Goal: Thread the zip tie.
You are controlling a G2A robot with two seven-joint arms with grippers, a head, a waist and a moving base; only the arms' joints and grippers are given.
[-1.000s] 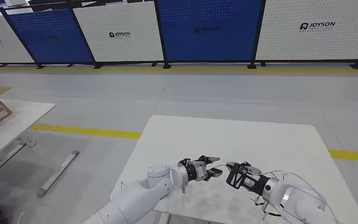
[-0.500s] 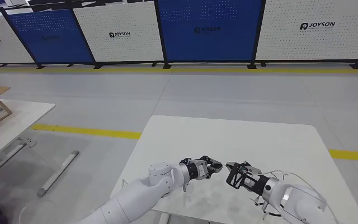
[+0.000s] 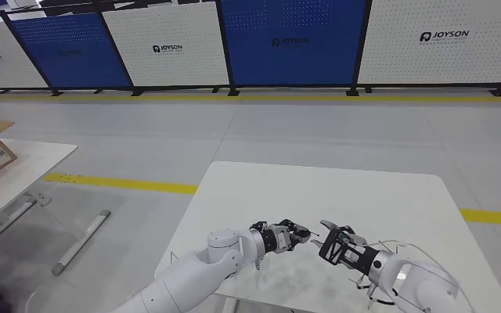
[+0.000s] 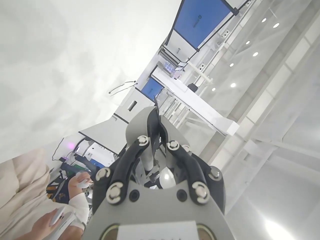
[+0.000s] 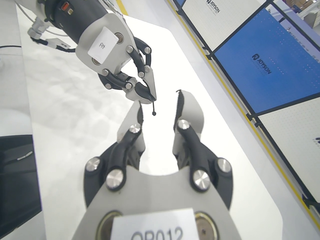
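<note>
**Item 1: right gripper** (image 5: 158, 98). You are presenting it with the fingers spread wide, gripping nothing, its opening facing the other claw.

**Item 2: zip tie** (image 5: 153, 107). This is a thin black strap. Its short free end, with a small knob at the tip, is hanging in the gap between those spread fingers and touching neither.

**Item 3: left gripper** (image 5: 150, 96). It is sitting just beyond the right claw's fingertips, pressed together and pinching the tie at its very tips. Its fingers are hiding the remainder of the strap, so you are not seeing for certain which end is which.

**Item 4: table** (image 5: 225, 138). It is white and lying beneath both claws, and the tie is hanging clear of it.

**Item 5: yellow floor line** (image 3: 117, 183) **and pegboard panels** (image 3: 293, 43). Both are lying well beyond the claws.

**Status.** By my reading, the pickup is done and you have just passed the tie from the right claw to the left. No loop is showing and no end is passing through a head, so the threading itself is waiting to be done.
</note>
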